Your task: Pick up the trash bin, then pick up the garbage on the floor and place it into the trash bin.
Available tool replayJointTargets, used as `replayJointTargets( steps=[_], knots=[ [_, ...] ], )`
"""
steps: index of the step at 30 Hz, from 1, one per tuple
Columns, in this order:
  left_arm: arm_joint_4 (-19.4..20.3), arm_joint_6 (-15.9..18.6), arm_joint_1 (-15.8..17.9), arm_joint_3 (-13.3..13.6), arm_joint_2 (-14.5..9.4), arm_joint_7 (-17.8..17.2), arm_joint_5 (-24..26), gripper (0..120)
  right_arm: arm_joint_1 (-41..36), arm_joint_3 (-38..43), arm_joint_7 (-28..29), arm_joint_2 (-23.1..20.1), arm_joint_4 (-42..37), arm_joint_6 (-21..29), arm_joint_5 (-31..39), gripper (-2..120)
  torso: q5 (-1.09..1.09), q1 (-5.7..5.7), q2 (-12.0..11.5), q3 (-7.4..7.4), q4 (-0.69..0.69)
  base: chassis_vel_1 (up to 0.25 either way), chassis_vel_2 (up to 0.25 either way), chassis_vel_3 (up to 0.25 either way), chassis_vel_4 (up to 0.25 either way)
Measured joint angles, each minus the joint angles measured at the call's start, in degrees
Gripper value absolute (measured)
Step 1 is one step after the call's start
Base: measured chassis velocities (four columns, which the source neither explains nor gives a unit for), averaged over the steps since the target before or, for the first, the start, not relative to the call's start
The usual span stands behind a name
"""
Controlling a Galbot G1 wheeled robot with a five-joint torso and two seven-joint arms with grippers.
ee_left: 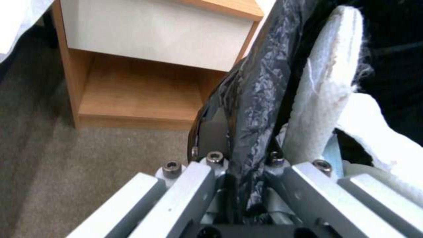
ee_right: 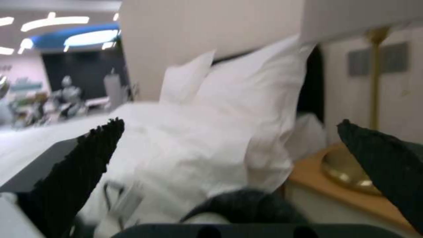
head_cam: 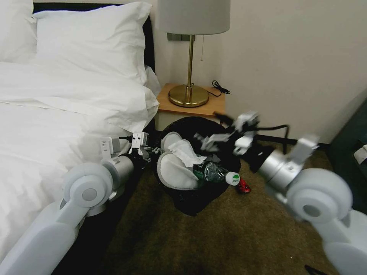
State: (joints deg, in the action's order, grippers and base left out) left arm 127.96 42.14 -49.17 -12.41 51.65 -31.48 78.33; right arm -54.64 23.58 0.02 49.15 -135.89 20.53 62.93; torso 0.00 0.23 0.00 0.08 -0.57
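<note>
In the head view, the round black mesh trash bin (head_cam: 198, 198) is held tilted above the tan carpet floor (head_cam: 214, 244), just in front of the wooden nightstand (head_cam: 198, 109) carrying one brass lamp (head_cam: 189, 93), with the white bed (head_cam: 49, 126) beside it. Inside lie two white flat slippers (head_cam: 174, 172), one crumpled tissue (head_cam: 187, 151) and one white-capped bottle (head_cam: 216, 173); one crushed red can (head_cam: 243, 186) lies on the floor by the bin. The left gripper (head_cam: 147, 151) holds the rim; the right gripper (head_cam: 214, 139) hovers over the bin's mouth. In the left wrist view, its fingers (ee_left: 194, 185) are clamped on the bin's liner-covered rim (ee_left: 255, 99). In the right wrist view, two dark fingertips (ee_right: 84, 165) stand wide apart, holding nothing.
</note>
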Motion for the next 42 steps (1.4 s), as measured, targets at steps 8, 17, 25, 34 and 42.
replayJointTargets(
  steps=[8, 17, 25, 34, 42],
  knots=[
    [0.3, 0.0, -1.0, -1.0, -0.4, 0.0, -0.2, 1, -1.5, 6.1, 3.5, -2.1, 0.0, -4.3, 2.2, 101, 0.0, 0.01, 0.0, 0.0, 0.0, 0.0, 0.0, 0.0, 0.0],
    [1.8, 0.0, -2.5, -2.8, -0.9, -0.9, -0.1, 1, -10.5, 14.8, 7.5, -1.5, 2.2, -4.8, -4.0, 100, 0.0, 0.01, 0.0, 0.01, 0.01, 0.0, 0.0, 0.0, 0.0],
    [2.1, 0.0, -2.6, -2.5, -0.8, -1.7, -0.1, 1, -23.9, 24.8, 7.9, 5.5, 1.8, -5.0, -12.5, 100, 0.02, 0.0, 0.0, 0.0, 0.0, 0.0, 0.0, 0.0, 0.0],
    [1.7, 0.0, -2.9, -3.0, -1.3, -1.3, -2.1, 1, -37.0, 31.0, 4.0, 16.4, 1.6, -11.6, -31.6, 100, -0.02, 0.0, 0.0, -0.01, -0.01, 0.0, 0.0, 0.0, 0.0],
    [2.1, 0.0, -3.3, -3.4, -1.8, -1.2, -2.3, 1, -38.7, 30.8, 4.9, 22.3, 0.1, -11.9, -33.3, 100, -0.01, -0.01, 0.0, 0.0, 0.01, 0.0, 0.0, 0.0, 0.0]
  ],
)
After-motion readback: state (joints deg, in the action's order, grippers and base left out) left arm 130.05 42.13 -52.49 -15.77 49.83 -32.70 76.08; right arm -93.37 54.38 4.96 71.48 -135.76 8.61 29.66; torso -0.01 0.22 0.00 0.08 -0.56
